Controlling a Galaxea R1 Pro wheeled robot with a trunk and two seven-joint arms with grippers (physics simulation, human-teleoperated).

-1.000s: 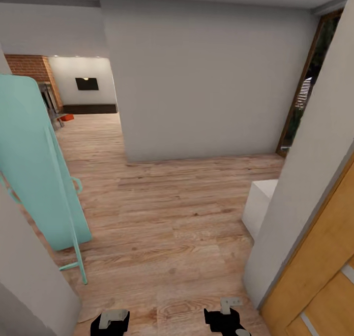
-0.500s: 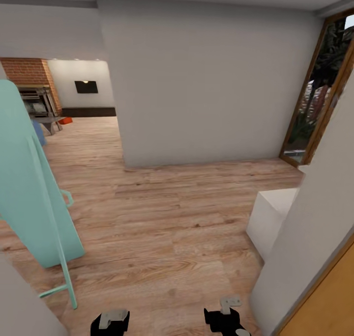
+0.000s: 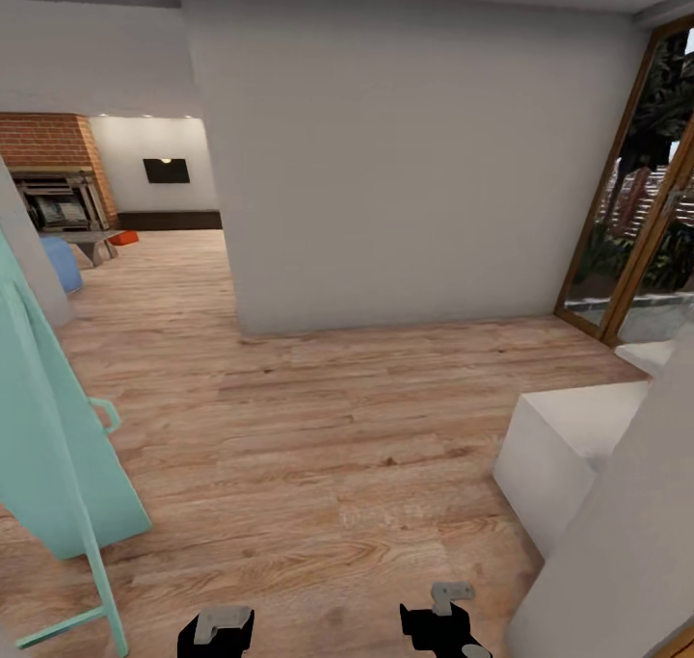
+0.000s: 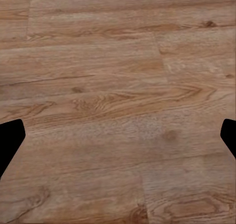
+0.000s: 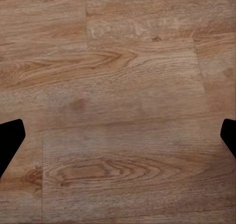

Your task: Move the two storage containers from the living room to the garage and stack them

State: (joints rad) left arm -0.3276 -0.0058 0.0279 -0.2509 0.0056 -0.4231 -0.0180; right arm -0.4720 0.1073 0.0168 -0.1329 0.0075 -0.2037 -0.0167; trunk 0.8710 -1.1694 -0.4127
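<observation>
Below, the black left gripper (image 3: 216, 629) and black right gripper (image 3: 445, 627) hung spread apart, empty, over light wood-plank floor (image 3: 318, 427). Far ahead to the left, a small orange-red storage container (image 3: 123, 238) lay by the red-brick fireplace (image 3: 48, 171).

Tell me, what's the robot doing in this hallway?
It is on its way and carrying nothing. Its left hand and right hand are both open over the wood floor. Far off, past the grey wall, a small orange-red thing sits by the brick fireplace, perhaps a container.
</observation>
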